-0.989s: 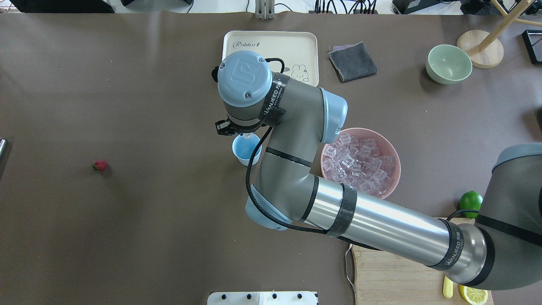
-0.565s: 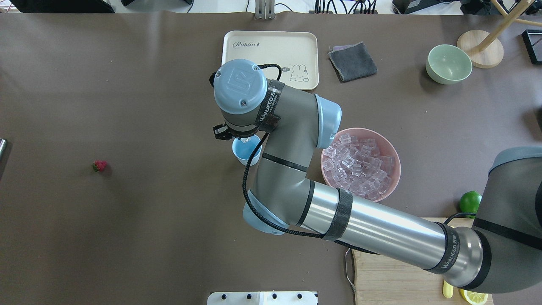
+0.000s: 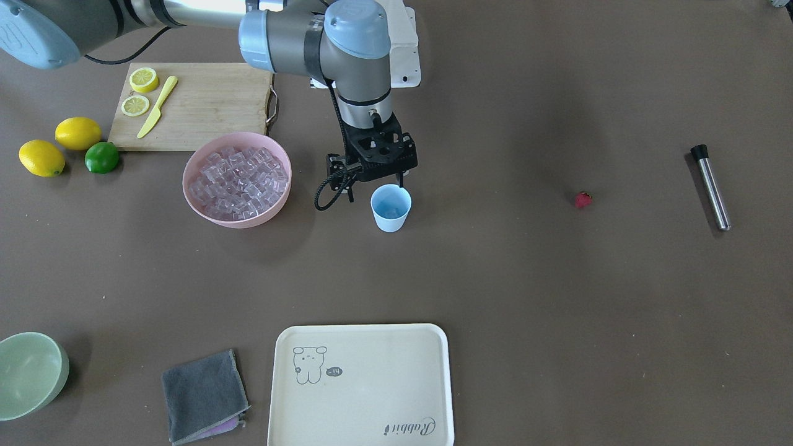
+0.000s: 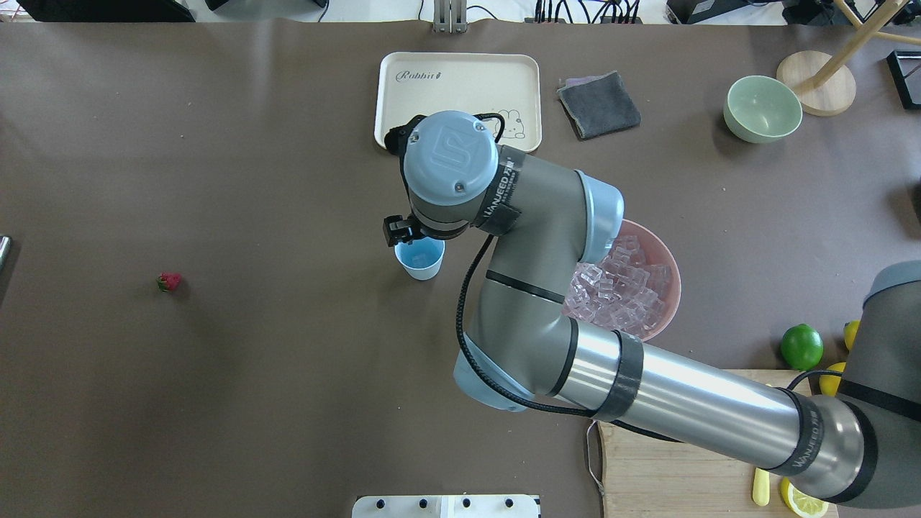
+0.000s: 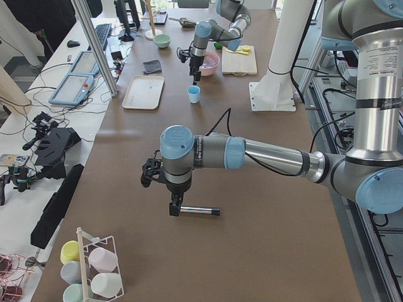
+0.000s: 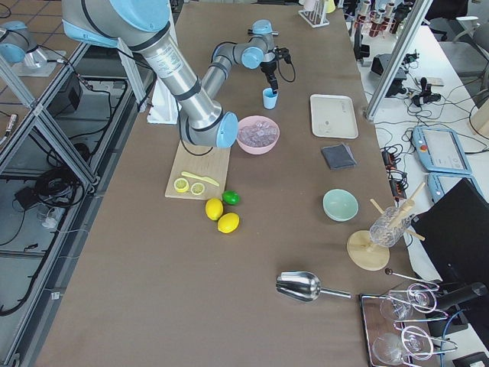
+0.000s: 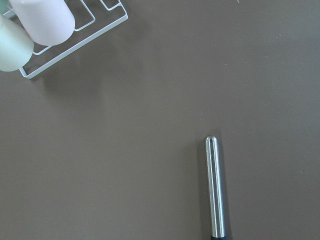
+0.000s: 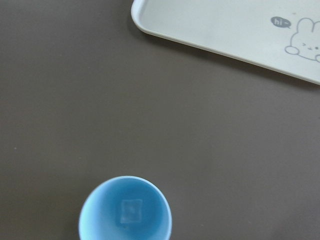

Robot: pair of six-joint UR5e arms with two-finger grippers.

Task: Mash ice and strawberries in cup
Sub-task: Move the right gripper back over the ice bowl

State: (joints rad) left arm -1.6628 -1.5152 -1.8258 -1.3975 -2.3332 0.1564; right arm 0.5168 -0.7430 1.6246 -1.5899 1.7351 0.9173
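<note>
The light blue cup (image 3: 391, 209) stands upright mid-table, and one clear ice cube (image 8: 131, 210) lies on its bottom. My right gripper (image 3: 376, 186) hangs just above the cup's rim on the robot's side, open, with nothing between its fingers. More ice (image 3: 238, 175) fills the pink bowl (image 3: 272, 207) beside the cup. The strawberry (image 3: 582, 199) lies alone on the table, far toward my left side. My left gripper (image 5: 174, 204) hovers over a steel muddler (image 7: 215, 187); I cannot tell whether it is open or shut.
A cream tray (image 3: 362, 384), a grey cloth (image 3: 204, 396) and a pale green bowl (image 3: 31, 371) lie along the far edge. A cutting board (image 3: 198, 105) with lemon slices and a yellow knife sits by two lemons and a lime (image 3: 101, 157). A wire cup rack (image 7: 75, 35) stands near the muddler.
The clear cube that sat between my right gripper's fingers over the cup now lies in the cup. The right wrist has swung to the right.
</note>
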